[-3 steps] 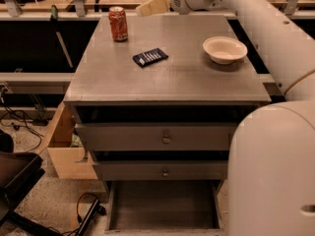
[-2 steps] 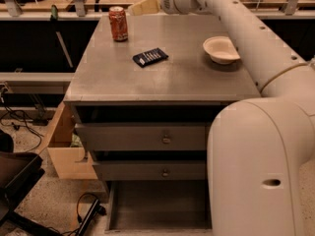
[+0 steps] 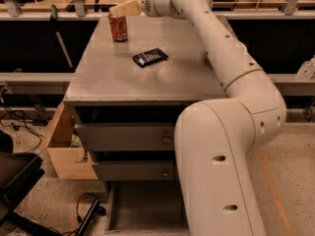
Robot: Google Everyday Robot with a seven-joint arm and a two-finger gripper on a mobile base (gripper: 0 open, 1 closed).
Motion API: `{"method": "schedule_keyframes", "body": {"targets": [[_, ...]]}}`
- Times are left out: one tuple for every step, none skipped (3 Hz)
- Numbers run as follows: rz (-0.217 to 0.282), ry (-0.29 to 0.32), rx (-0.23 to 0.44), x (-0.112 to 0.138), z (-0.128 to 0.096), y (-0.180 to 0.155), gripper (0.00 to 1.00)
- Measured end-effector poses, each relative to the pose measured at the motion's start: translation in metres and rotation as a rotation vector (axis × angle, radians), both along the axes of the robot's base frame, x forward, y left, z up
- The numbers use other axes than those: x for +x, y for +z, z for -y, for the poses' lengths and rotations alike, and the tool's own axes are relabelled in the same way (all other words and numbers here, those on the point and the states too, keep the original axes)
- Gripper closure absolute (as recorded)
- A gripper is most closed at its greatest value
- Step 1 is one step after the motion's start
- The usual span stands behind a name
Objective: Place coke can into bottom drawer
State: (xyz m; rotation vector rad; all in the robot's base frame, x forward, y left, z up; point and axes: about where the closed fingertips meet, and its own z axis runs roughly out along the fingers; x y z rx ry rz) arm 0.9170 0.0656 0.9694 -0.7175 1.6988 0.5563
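Observation:
The orange-red coke can [image 3: 118, 28] stands upright at the far left corner of the grey cabinet top [image 3: 123, 73]. My gripper [image 3: 119, 10] reaches in from the right and sits just above the can's top, its pale fingers [image 3: 127, 7] pointing left. The bottom drawer [image 3: 142, 208] is pulled out at floor level below two knobbed drawers; its tray shows nothing inside, and its right part is hidden behind my arm.
A black rectangular object [image 3: 149, 57] lies on the cabinet top right of the can. My large white arm [image 3: 231, 132] covers the cabinet's right side. A wooden box [image 3: 66, 146] stands left of the cabinet, with cables [image 3: 88, 210] and a dark chair on the floor.
My arm has swung left across the cabinet top; the gripper has moved from right of the can to just over it. The white bowl is now hidden behind my arm.

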Motion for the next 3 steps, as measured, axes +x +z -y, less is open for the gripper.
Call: {"method": "schedule_keyframes", "body": {"targets": [[-0.005, 0.031, 0.019, 0.01, -0.023, -0.014, 0.0], [0.024, 0.058, 0.042, 0.022, -0.041, -0.029, 0.0], [0.068, 0.085, 0.063, 0.03, -0.056, -0.039, 0.0]]}}
